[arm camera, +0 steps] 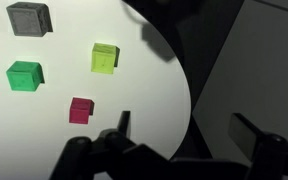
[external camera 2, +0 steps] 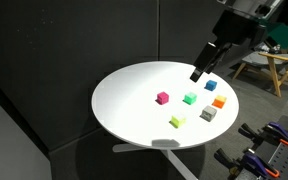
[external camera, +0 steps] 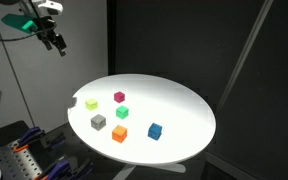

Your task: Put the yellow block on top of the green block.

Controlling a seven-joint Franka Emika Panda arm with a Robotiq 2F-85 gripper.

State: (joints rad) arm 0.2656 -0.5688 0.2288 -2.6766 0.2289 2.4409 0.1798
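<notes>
on the white round table [external camera: 179, 100] the yellow block [external camera: 91, 102] sat left of the green block [external camera: 122, 112], apart, while the gripper [external camera: 57, 43] hung high to the far left, jaws spread and empty.

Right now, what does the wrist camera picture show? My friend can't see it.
Four small blocks sit apart on a white round table: a grey block, a yellow block, a green block and a pink block. The open gripper hangs empty along the picture's bottom edge.
</notes>
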